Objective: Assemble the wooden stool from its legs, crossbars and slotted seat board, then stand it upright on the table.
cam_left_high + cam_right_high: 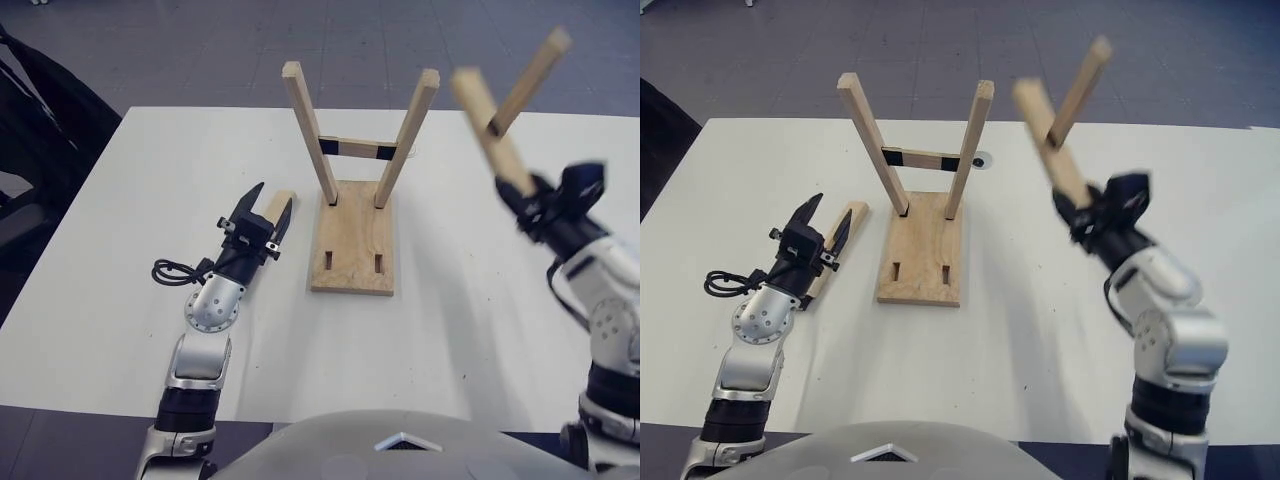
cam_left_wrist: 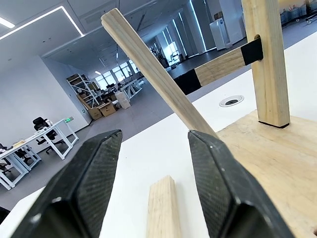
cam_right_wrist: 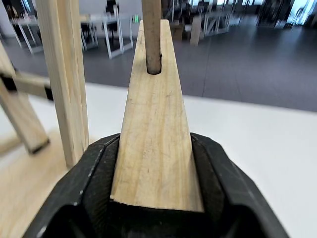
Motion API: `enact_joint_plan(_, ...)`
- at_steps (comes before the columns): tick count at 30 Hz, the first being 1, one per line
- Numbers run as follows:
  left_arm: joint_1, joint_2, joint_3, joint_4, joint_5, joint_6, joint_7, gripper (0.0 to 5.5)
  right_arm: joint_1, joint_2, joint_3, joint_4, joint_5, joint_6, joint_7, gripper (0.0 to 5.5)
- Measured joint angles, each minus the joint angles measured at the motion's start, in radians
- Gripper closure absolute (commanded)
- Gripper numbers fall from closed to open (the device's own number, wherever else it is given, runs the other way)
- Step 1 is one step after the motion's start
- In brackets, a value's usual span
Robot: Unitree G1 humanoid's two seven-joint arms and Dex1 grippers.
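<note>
Seat board (image 1: 352, 240) carries two standing legs (image 1: 310, 130); right tool (image 1: 532, 203) pinches loose leg (image 1: 488, 125), left tool (image 1: 268, 212) spread.

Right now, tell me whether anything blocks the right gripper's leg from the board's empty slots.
Nothing visible does. The leg hangs in the right gripper right of the board; both empty slots lie bare, nearer than the standing legs.

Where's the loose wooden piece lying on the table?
In the head views the loose piece lies on the table, just left of the seat board, beneath the left gripper.
</note>
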Motion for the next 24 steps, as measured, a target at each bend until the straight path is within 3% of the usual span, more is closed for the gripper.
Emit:
enact_joint_plan(4, -0.117, -0.004, 0.063, -0.014, -0.116, 0.069, -0.017, 3.06, -0.295, 0.004, -0.042, 0.061, 0.121, 0.015, -0.029, 3.46)
enact_joint_plan(9, -0.374, -0.01, 0.226, -0.093, -0.553, 0.401, -0.044, 3.06, -0.503, 0.08, -0.042, 0.147, 0.328, 0.09, -0.04, 3.46)
enact_joint_plan(15, -0.471, 0.05, 0.376, -0.088, -1.277, 0.846, -0.034, 2.29, -0.517, 0.111, 0.031, 0.256, 0.514, 0.203, 0.163, 3.46)
enact_joint_plan(21, -0.472, 0.168, 0.356, -0.067, -1.994, 1.041, 0.077, 1.3, -0.52, 0.08, 0.09, 0.344, 0.66, 0.344, 0.443, 3.46)
enact_joint_plan(24, -0.479, 0.172, 0.329, -0.061, -2.08, 1.055, 0.118, 1.24, -0.531, 0.069, 0.123, 0.322, 0.719, 0.395, 0.507, 3.46)
